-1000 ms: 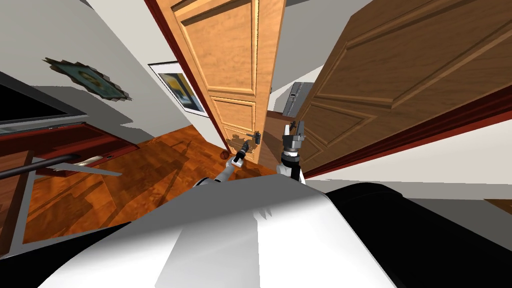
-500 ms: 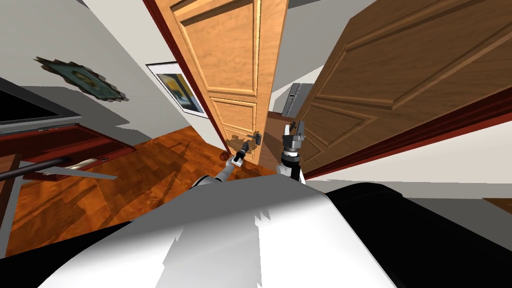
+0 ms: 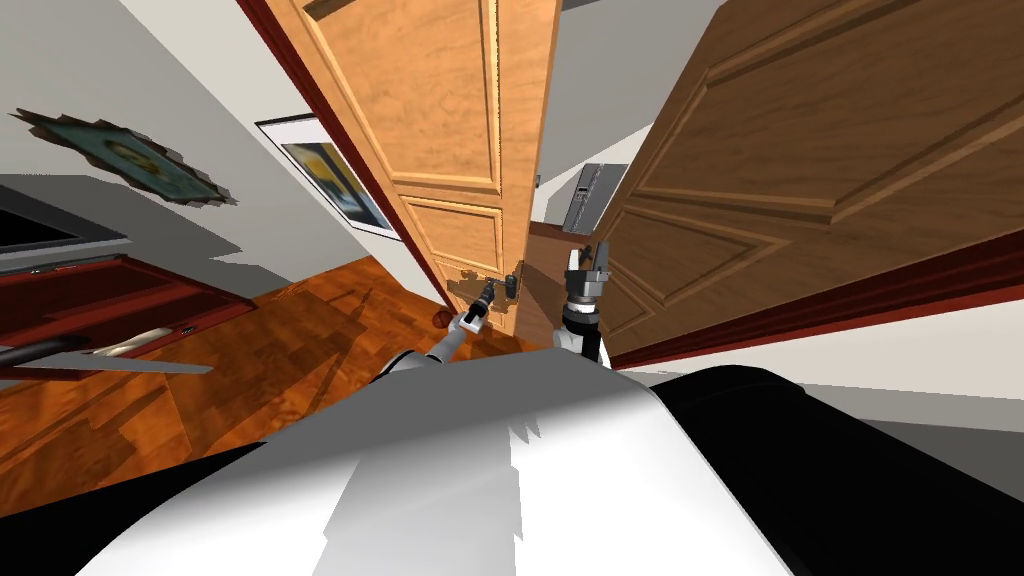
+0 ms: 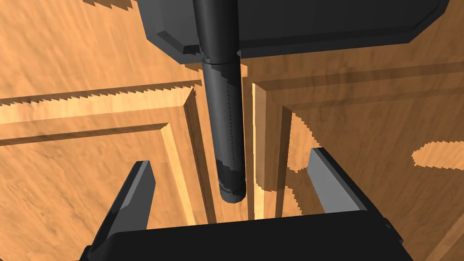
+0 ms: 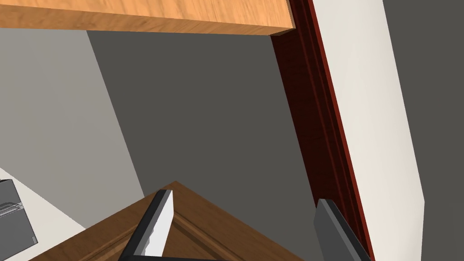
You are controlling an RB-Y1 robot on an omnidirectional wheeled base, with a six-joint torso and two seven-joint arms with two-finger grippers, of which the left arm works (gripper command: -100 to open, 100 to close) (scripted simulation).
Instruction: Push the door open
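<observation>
Lever inside left hand (spread)

No legible text, label, brand, number or sign for you to read. The framed picture on the wall shows only yellow and blue patches; the grey box further back is too small to read.

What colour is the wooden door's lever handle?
Dark grey, almost black; the cylindrical lever handle shows best in the left wrist view.
</observation>
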